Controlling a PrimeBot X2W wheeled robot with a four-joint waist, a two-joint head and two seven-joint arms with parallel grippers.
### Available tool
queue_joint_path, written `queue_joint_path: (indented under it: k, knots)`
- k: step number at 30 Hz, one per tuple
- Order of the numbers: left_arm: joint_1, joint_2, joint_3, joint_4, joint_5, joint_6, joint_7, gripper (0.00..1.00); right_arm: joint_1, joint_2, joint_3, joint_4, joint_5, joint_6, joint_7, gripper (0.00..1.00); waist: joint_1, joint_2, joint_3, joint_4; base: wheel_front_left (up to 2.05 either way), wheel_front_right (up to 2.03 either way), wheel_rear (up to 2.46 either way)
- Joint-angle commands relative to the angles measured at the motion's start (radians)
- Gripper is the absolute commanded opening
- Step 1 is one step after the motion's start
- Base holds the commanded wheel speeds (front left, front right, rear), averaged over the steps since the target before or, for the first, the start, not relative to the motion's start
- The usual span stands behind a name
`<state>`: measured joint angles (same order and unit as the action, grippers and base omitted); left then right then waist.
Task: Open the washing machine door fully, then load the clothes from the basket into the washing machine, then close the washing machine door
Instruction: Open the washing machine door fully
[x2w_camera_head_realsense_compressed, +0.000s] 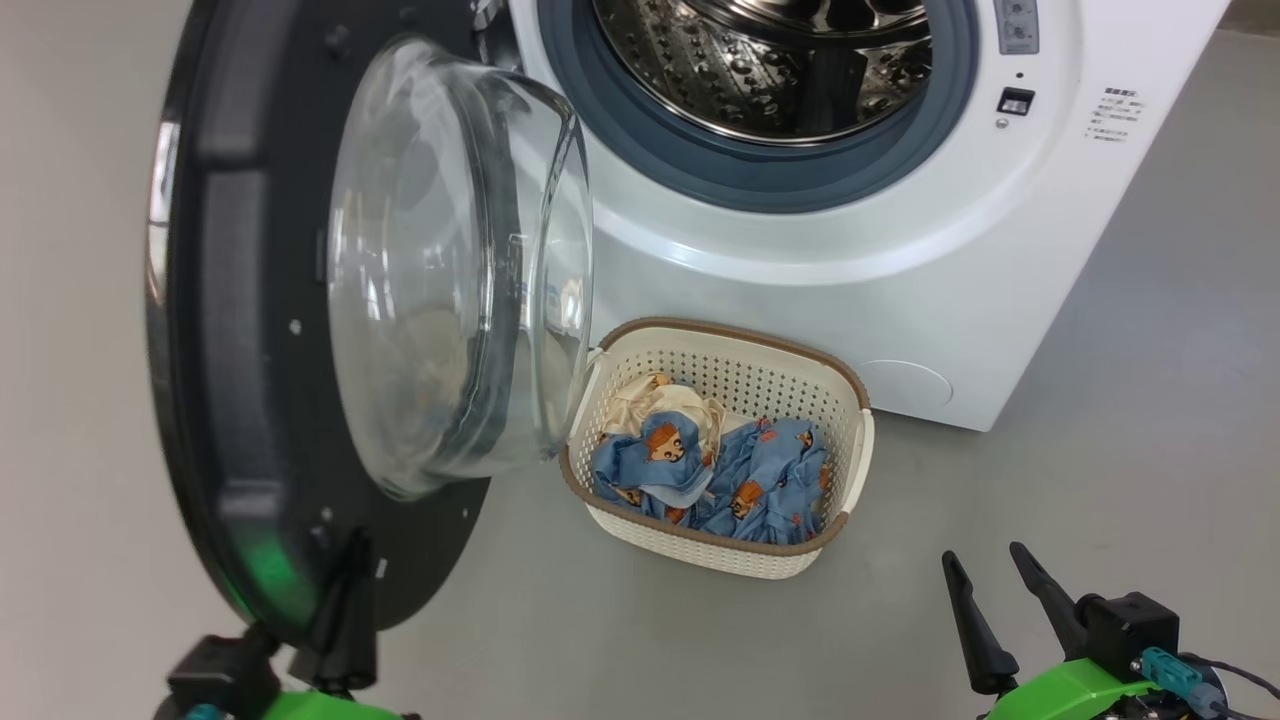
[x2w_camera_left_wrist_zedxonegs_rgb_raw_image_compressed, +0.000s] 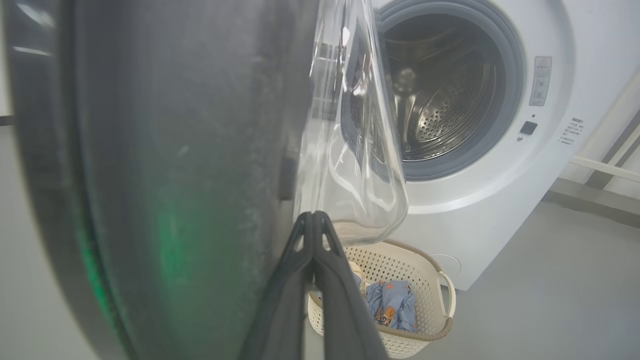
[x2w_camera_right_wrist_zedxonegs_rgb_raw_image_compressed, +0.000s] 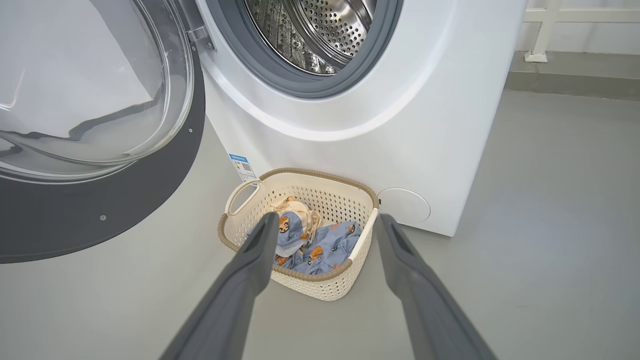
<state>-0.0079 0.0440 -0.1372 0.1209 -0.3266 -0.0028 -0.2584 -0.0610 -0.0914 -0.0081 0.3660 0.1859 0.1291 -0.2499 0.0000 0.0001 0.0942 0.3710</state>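
Door (x2w_camera_head_realsense_compressed: 230, 300) stands open, left claw (x2w_camera_head_realsense_compressed: 355, 550) pinched together by its lower rim; right claw (x2w_camera_head_realsense_compressed: 982, 552) gapes. Clothes (x2w_camera_head_realsense_compressed: 770, 470) lie in the basket (x2w_camera_head_realsense_compressed: 700, 545) under the glass bowl (x2w_camera_head_realsense_compressed: 450, 270), where a lifted garment may snag.

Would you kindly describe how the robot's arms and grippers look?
The left gripper and right gripper each have two long, tapering dark-grey fingers on a black block, on a bright green wrist shell. A teal connector with a dark cable sits at the right wrist.
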Motion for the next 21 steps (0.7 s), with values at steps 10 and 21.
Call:
queue_joint_path:
  k: [10,21]
  knots:
    - [-0.109,0.071,0.203,0.092,-0.04,0.019,-0.003,0.0,-0.028,-0.023,0.04,-0.028,-0.008,0.002,-0.012,1.0,0.0,-0.0001,0.008,0.017,0.0,0.0,0.0]
    - [-0.223,0.131,0.352,0.227,-0.065,-0.014,-0.003,0.0,-0.052,-0.047,0.063,-0.031,-0.005,0.002,-0.01,1.0,0.0,-0.0001,0.053,-0.01,0.0,0.0,0.0]
